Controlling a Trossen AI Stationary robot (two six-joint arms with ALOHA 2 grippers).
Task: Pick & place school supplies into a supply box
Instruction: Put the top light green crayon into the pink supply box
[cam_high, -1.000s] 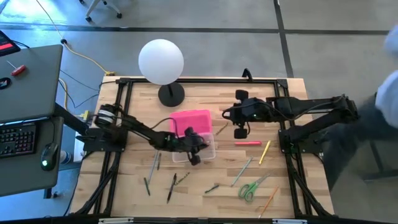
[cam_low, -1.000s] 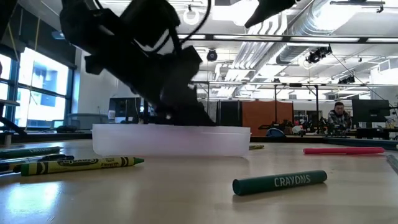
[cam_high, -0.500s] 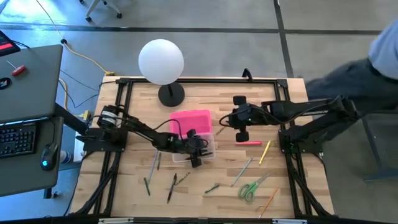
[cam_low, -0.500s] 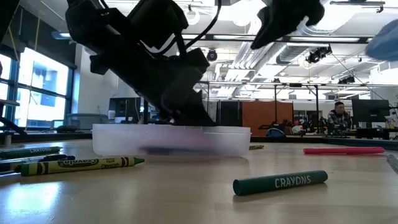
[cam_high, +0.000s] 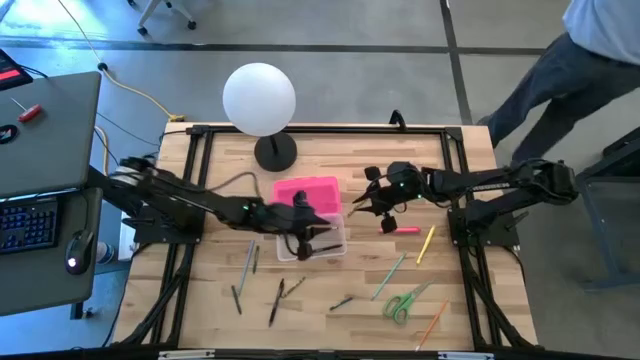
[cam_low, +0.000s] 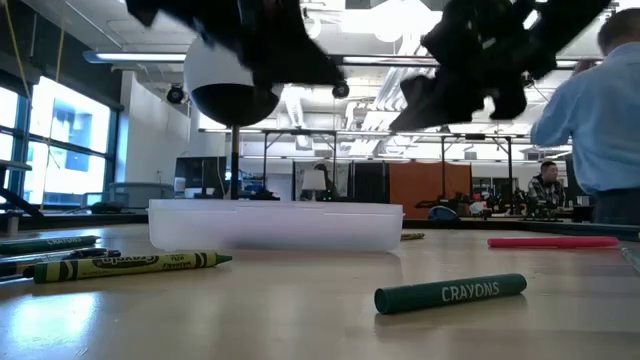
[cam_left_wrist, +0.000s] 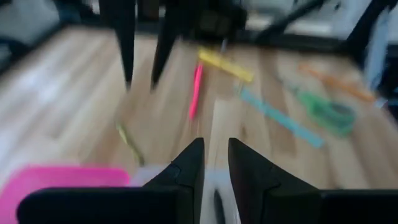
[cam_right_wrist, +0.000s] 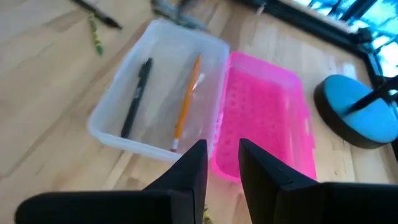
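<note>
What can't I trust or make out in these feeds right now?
- Box contents, low view: the clear supply box wall is frosted.
- Left wrist view: motion blur smears the scissors and pencils.
- High view: the left gripper overhangs the box, hiding part of its inside.

The high view looks straight down on the whole desk (cam_high: 440, 290). The low view sits at desk height, close behind a green crayon (cam_low: 450, 292). Both wrist views look down past their fingers; all four views share the clear box (cam_right_wrist: 158, 99).
</note>
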